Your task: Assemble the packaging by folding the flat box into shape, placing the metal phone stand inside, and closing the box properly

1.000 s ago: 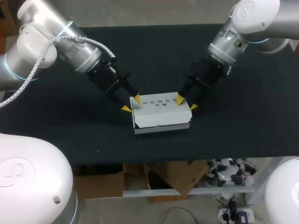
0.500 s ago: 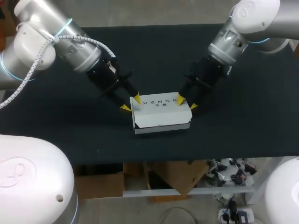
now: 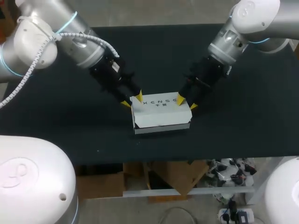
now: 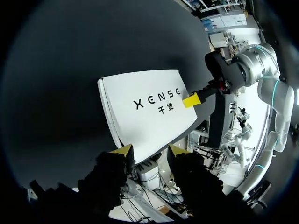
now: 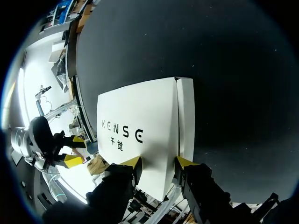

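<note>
The white box (image 3: 161,112) is seen lying with its lid on top near the middle of the black bench (image 3: 243,126). The left end effector (image 3: 132,101) is held at its left end and the right end effector (image 3: 186,103) at its right end. Each is parted narrowly, with one yellow tip placed over the lid and the other just beside the box.

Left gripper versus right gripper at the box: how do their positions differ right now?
The left gripper straddles the white box's far left corner; the right gripper its far right corner. The right gripper spans the top's seam; the left gripper, a bare corner. Both are open.
</note>
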You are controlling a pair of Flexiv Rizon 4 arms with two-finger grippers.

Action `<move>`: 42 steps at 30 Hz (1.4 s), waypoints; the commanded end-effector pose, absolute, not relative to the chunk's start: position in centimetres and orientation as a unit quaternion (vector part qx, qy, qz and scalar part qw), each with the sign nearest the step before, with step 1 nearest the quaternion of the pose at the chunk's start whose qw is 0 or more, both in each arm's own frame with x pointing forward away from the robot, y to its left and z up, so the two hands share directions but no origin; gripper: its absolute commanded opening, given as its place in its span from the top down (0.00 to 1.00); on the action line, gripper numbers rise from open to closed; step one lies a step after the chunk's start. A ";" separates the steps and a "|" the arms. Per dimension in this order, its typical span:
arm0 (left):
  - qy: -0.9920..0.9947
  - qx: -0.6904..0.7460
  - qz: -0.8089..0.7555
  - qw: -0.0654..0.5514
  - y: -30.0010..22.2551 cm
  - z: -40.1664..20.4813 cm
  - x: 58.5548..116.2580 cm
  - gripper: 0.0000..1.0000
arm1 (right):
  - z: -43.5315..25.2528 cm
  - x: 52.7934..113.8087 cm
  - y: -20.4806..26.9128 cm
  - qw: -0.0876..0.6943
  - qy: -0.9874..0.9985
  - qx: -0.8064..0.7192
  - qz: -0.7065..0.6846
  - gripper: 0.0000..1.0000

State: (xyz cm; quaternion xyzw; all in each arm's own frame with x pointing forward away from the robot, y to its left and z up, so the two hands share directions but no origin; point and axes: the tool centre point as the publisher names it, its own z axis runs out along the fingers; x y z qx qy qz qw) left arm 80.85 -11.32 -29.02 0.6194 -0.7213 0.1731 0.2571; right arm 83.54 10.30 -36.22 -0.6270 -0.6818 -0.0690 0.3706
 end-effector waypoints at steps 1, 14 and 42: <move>-0.741 0.602 0.174 0.242 -11.5 -28.1 80.6 0.26 | -36.3 83.5 10.3 0.371 -0.682 -0.626 -0.069 0.53; -0.868 0.441 0.174 0.148 -11.8 -27.0 79.5 0.00 | -36.3 83.5 10.3 0.371 -0.682 -0.626 -0.069 0.53; -0.952 0.284 0.102 0.042 -13.4 -26.9 78.2 0.00 | -36.3 83.5 10.3 0.371 -0.682 -0.626 -0.069 0.53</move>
